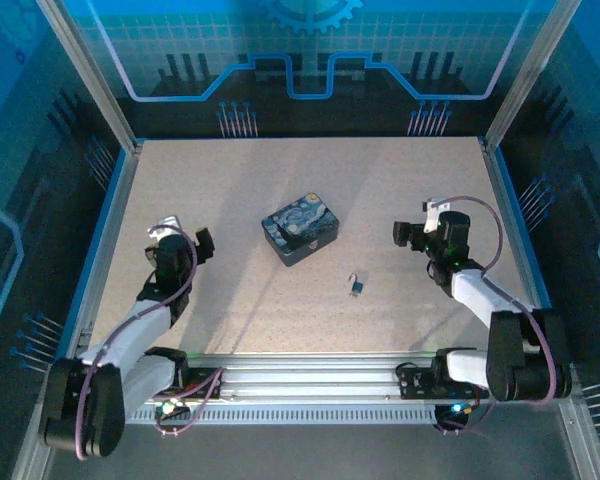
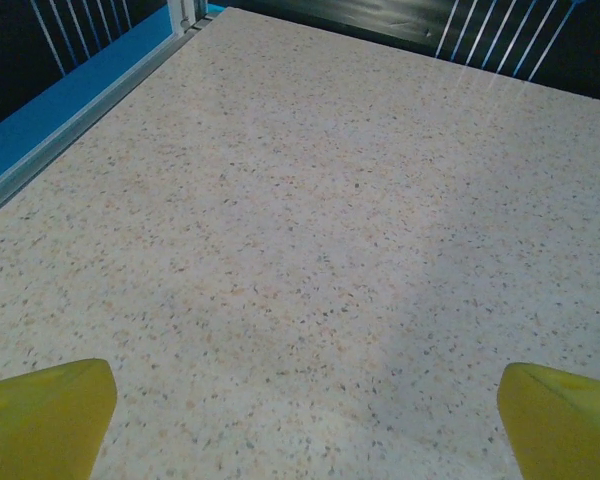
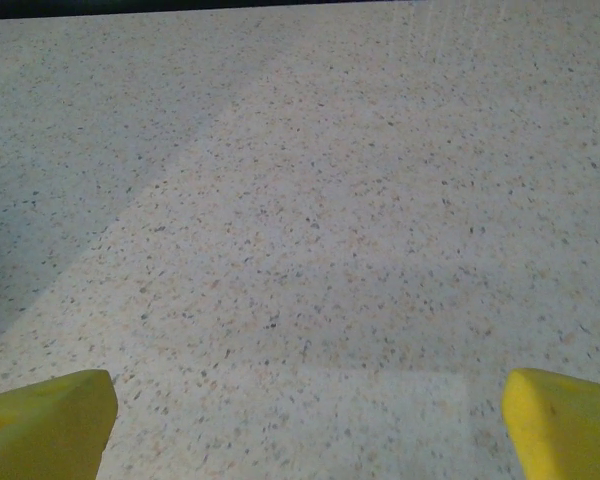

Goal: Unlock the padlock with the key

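**Ann:** Nearest the lens is the left gripper (image 2: 305, 425). Its yellow fingertips (image 2: 42, 418) sit in the two bottom corners of the left wrist view, spread wide, with speckled table (image 2: 310, 230) between them.

**Ben:** The right gripper (image 3: 305, 425) matches it. In its wrist view there's a yellow tip low left and another low right, jaws well apart, bare tabletop between.

**Ann:** From the overhead view, a tin box (image 1: 300, 231) lies flat just left of the frame's centre. Its starry-night print faces up, and its body is turned at an angle to the table edges.

**Ben:** And the padlock (image 1: 355, 284)?

**Ann:** It's a tiny dark piece to the lower right of the box, near it but clearly apart, lying on the table by itself.

**Ben:** Neither arm touches either one. The left arm reaches up the left side of the frame, and its gripper is roughly level with the box and well apart from it.

**Ann:** The right arm does the same on the right side, with its gripper pointing in toward the centre. The padlock sits lower in the frame, between the box and that arm.

**Ben:** Along the bottom, a ribbed metal rail (image 1: 310, 372) runs between the two bases. Across the top is a blue panel with a gear motif (image 1: 310, 12).
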Available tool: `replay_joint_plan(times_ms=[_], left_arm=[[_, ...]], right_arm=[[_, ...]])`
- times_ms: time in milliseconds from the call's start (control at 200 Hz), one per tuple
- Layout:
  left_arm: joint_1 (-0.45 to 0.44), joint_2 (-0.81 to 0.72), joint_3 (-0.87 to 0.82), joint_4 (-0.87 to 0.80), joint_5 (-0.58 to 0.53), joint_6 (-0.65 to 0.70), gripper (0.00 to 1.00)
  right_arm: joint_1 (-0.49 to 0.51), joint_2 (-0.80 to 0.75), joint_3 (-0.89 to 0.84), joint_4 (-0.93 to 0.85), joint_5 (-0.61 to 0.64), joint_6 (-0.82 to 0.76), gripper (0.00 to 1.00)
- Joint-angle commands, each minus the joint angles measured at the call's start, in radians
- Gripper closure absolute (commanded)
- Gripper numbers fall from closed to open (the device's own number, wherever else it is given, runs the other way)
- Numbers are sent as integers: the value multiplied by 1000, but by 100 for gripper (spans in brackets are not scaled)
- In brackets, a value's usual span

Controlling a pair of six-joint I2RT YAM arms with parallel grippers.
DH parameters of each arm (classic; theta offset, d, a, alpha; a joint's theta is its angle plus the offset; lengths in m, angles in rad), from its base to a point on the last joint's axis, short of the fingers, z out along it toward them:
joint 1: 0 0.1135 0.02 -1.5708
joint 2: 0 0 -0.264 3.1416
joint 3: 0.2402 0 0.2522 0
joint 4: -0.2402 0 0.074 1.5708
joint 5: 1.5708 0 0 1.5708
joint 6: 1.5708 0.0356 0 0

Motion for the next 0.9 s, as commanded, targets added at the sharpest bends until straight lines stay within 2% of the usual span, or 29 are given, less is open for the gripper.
replay_joint_plan(times_ms=[0, 160, 210, 335, 495, 545, 685, 890], left_arm=[[16, 74, -19, 220, 11, 79, 1], [31, 224, -27, 393, 42, 103, 1], [36, 271, -29, 460, 53, 111, 1], [39, 339, -1, 511, 110, 157, 1], [41, 490, -11, 681, 186, 193, 1], [41, 533, -13, 738, 192, 210, 1], [58, 515, 25, 622, 218, 181, 1], [67, 518, 21, 640, 235, 180, 1]], right_arm=[[-17, 65, -23, 204, -25, -55, 0], [-20, 166, -14, 266, -67, -67, 0], [-14, 175, -7, 256, -80, -82, 0], [-5, 184, -18, 283, -90, -98, 0], [12, 214, -85, 426, -91, -118, 0], [12, 211, -80, 412, -89, -115, 0], [17, 213, -75, 404, -76, -117, 0], [23, 211, -75, 401, -60, -119, 0]])
